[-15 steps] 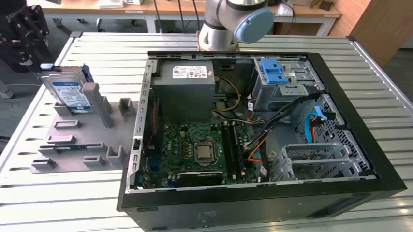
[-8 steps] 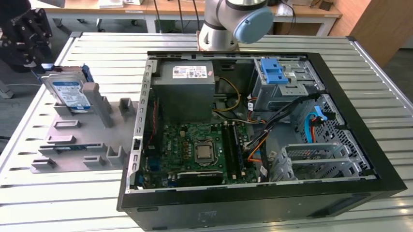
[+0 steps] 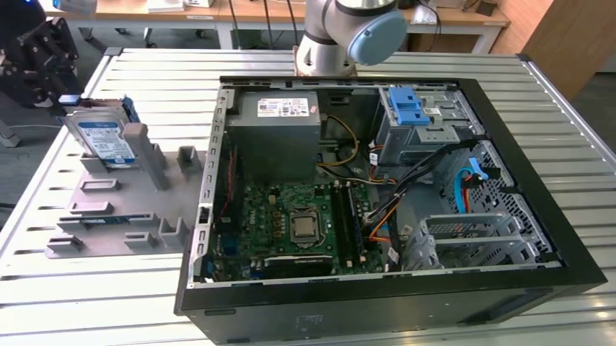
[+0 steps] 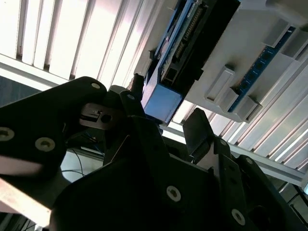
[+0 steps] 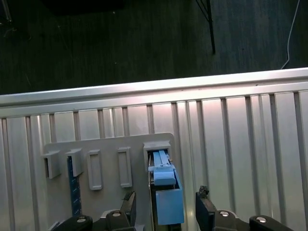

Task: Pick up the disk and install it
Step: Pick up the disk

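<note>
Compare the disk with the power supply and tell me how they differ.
The disk stands in a grey holder on the table, outside the case; the power supply sits inside the case. The disk is a thin slab on edge; the power supply is a far bulkier box. The disk has a blue-and-white label and blue bracket; the power supply a white sticker. Both are grey metal.

Open computer case (image 3: 366, 306) on slatted table (image 3: 164, 79); grey fixture (image 3: 130, 205) beside it, exterior view's left.
</note>
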You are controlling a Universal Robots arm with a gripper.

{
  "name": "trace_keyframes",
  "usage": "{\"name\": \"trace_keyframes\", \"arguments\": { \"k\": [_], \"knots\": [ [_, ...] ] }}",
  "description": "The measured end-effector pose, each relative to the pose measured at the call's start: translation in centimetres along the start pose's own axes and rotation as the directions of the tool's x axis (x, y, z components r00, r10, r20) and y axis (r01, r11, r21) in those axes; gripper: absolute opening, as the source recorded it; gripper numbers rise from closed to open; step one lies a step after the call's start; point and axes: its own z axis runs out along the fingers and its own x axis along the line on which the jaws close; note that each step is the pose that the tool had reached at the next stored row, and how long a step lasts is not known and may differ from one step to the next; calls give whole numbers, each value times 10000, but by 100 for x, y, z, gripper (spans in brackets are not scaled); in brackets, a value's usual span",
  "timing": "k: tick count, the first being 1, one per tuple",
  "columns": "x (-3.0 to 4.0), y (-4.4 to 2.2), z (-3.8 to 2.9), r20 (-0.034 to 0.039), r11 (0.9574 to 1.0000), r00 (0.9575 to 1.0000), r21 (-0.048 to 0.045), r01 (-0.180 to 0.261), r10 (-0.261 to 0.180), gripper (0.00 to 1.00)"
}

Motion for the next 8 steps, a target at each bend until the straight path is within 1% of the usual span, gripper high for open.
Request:
{"name": "trace_keyframes", "arguments": {
  "k": [2, 6, 8],
  "knots": [
    [2, 16, 37, -10, 10000, 10000, 3, 2, -2, 60],
    [-2, 19, 104, -38, 10000, 10000, 4, 4, -4, 60],
    [-3, 18, 112, -45, 10000, 10000, 2, 6, -6, 59]
  ]
}}
